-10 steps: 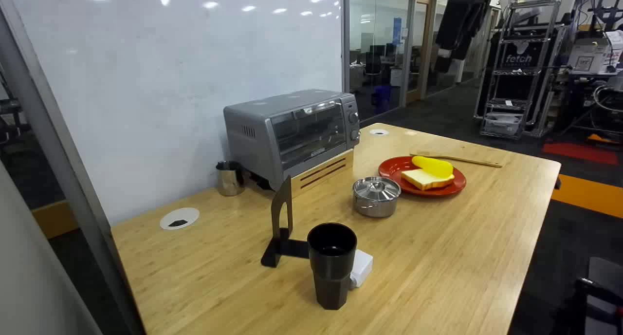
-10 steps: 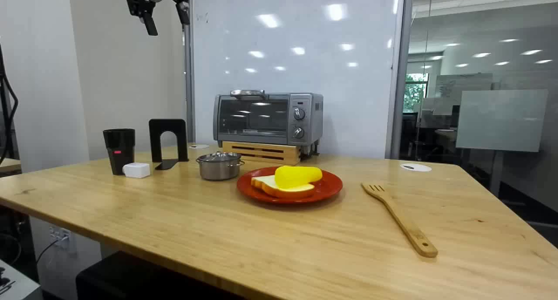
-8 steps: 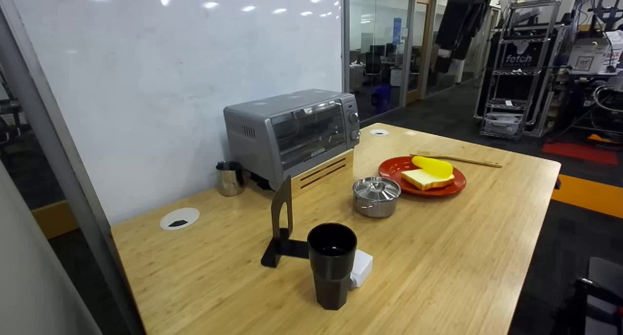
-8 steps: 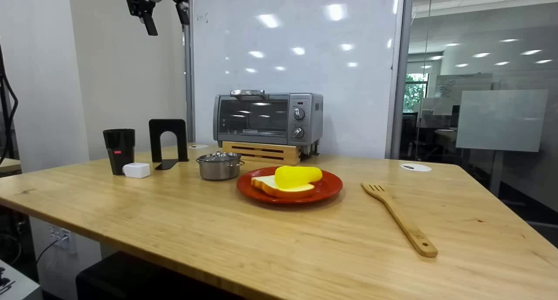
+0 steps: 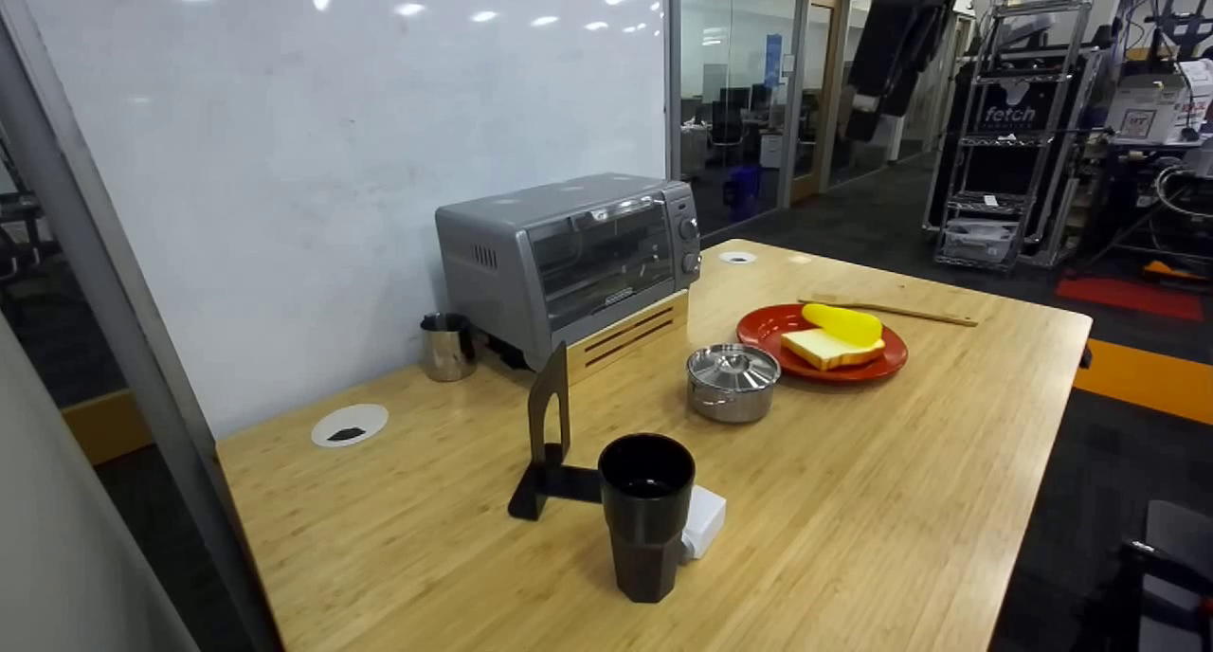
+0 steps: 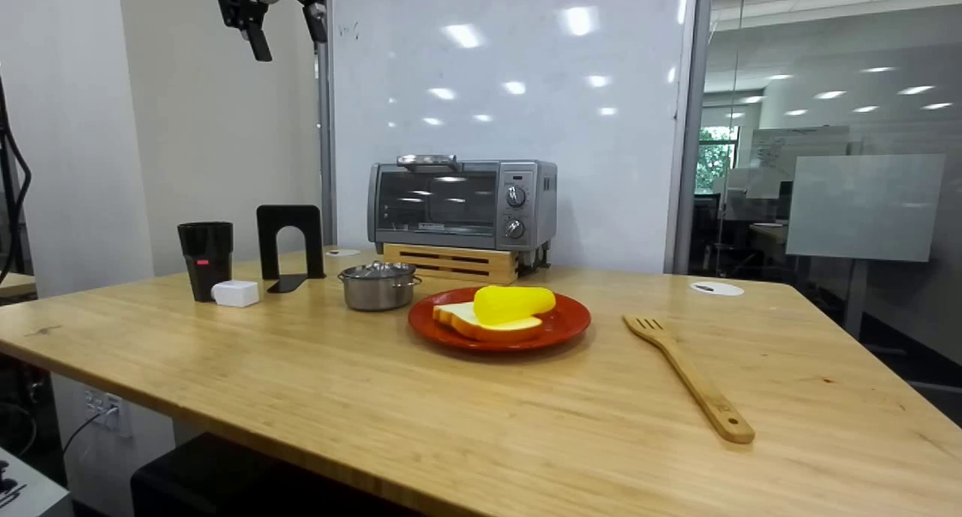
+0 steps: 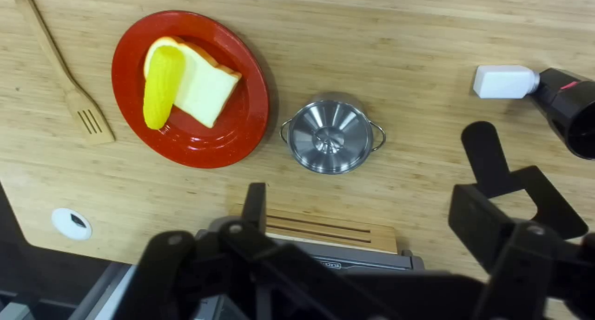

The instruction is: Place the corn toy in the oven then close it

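We've got the black two-finger gripper (image 6: pixel 290 48) hanging high over the pale wooden table (image 6: pixel 526 427), jaws spread wide. The bright yellow, elongated corn toy (image 6: pixel 514 304) is parked on our round red plate (image 6: pixel 575 323), lying partly on a white, brown-crusted slice of bread (image 6: pixel 460 318). In an exterior view, the boxy silver-grey metal toaster oven (image 6: pixel 485 201) is on the far side, glass door (image 6: pixel 436 209) shut. There's a lidded steel pot (image 6: pixel 378 293) just left of the plate, a slotted wooden spatula (image 6: pixel 695 382) to the right, and a tapered black cup (image 6: pixel 207 265) way left, beside a small white bottle (image 6: pixel 238 293).
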### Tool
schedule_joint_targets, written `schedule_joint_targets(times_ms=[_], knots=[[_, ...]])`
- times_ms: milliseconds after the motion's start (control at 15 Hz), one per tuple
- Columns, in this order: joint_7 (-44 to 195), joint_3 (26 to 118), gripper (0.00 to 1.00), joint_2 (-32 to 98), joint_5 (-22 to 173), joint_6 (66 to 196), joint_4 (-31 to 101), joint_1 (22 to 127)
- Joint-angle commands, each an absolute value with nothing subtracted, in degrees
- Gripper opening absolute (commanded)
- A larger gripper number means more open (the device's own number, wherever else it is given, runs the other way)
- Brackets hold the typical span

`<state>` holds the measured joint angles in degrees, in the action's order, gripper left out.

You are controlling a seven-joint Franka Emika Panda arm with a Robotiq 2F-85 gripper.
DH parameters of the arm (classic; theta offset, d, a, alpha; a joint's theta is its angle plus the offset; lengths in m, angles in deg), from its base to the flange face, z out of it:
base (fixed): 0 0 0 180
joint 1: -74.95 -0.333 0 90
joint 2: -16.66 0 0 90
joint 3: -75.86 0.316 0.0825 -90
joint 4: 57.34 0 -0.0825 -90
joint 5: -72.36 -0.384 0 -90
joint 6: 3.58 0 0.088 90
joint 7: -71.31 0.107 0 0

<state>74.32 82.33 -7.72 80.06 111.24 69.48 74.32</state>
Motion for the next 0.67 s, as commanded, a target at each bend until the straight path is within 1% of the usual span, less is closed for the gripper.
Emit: schedule_joint_targets(times_ms=[0,467,533,600], knots=[[74.6,81.8,1.00,-7.6,80.3,111.1,69.3,73.6],[74.6,81.8,1.00,-7.6,80.3,111.1,69.3,73.6],[72.4,81.1,1.00,-6.8,80.4,112.2,69.3,73.5],[70.4,80.1,1.00,-5.2,80.1,110.7,68.4,73.6]])
